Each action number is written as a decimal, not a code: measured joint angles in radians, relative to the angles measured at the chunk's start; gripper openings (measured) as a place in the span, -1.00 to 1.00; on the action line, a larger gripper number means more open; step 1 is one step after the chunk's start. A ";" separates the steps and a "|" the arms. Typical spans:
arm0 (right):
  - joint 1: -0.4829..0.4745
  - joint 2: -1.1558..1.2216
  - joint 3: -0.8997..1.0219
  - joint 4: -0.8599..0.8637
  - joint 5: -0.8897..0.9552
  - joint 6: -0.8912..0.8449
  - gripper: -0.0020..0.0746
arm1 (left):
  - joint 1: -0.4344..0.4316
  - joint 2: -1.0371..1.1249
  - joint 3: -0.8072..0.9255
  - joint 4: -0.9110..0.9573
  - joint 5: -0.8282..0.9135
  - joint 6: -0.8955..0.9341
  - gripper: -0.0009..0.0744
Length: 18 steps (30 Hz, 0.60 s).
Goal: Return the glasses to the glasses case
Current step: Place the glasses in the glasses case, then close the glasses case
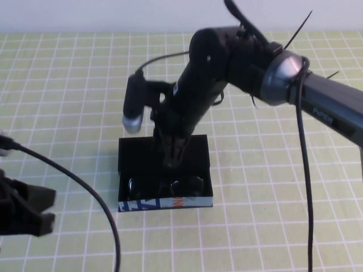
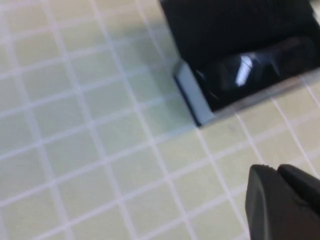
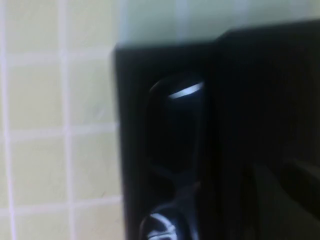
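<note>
The glasses case [image 1: 164, 202] lies open at the table's middle, its light blue printed side toward me. The black glasses [image 1: 164, 185] lie inside it along the front wall, lenses reflecting. My right gripper [image 1: 172, 158] points down into the case just behind the glasses, fingers together and holding nothing. The right wrist view shows the glasses [image 3: 175, 150] within the case wall [image 3: 130, 150]. My left gripper [image 1: 48, 208] is shut and empty at the near left, well away from the case. The left wrist view shows its fingertips [image 2: 265, 180], the case's blue side [image 2: 190, 95] and the glasses [image 2: 245, 70].
The table is covered by a yellow-green mat with a white grid [image 1: 68, 102]. A black cable [image 1: 85, 187] curves across the near left, beside the left gripper. Another cable [image 1: 303, 170] hangs from the right arm on the right.
</note>
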 joint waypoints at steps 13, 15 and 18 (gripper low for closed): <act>-0.158 -0.019 -0.138 0.100 0.003 0.389 -0.99 | -0.265 0.359 0.117 -0.387 -0.219 0.411 -0.98; -0.208 -0.005 -0.138 0.138 0.008 0.423 -0.99 | -0.345 0.406 0.119 -0.399 -0.322 0.415 -0.98; -0.280 0.036 -0.140 0.200 0.010 0.462 -0.99 | -0.429 0.491 0.119 -0.420 -0.455 0.419 -0.98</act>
